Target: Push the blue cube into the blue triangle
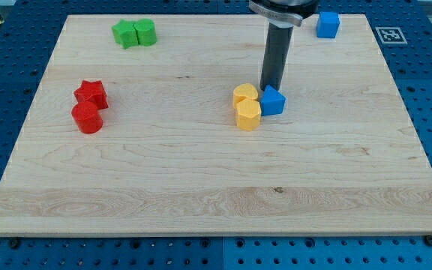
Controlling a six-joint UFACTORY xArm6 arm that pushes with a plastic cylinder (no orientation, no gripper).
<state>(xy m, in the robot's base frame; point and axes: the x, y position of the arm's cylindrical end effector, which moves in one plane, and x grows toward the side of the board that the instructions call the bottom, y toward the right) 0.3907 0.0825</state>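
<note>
The blue cube (328, 24) sits near the view's top right corner of the wooden board (201, 172). The blue triangle (274, 100) lies near the board's middle, touching two yellow blocks on its left. My tip (269, 88) stands just behind the blue triangle's top-left edge, close to or touching it, and next to the upper yellow block. The blue cube is far up and right of my tip.
A yellow heart-like block (245, 94) and a yellow hexagonal block (248, 115) sit left of the triangle. A green star (125, 34) and a green cylinder (145, 32) are at top left. A red star (91, 94) and a red cylinder (87, 118) are at left.
</note>
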